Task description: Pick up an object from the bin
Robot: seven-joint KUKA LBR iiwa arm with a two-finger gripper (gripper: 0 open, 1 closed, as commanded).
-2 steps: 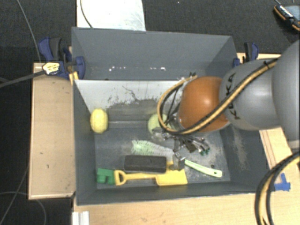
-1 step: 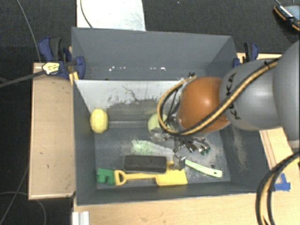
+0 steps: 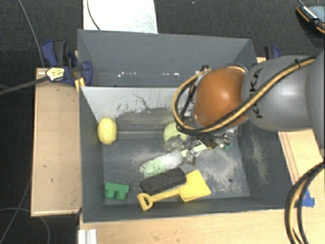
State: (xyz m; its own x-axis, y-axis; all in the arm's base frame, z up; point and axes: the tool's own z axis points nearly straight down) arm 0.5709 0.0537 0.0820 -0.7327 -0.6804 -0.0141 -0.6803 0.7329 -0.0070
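Note:
My gripper (image 3: 194, 147) sits low in the middle of the bin, under the arm's orange cover. A pale green round thing (image 3: 170, 132) lies just left of it, partly hidden by the gripper. A whitish-green fuzzy oblong thing (image 3: 161, 163) lies right below and to the left of the gripper, its near end touching or almost touching it. In front of that lies a black oblong block (image 3: 163, 182), resting alongside a yellow toy shovel (image 3: 185, 189).
A yellow lemon-shaped thing (image 3: 107, 130) lies by the bin's left wall. A green notched block (image 3: 116, 190) sits in the front left corner. The arm comes in from the right and covers the bin's right back part.

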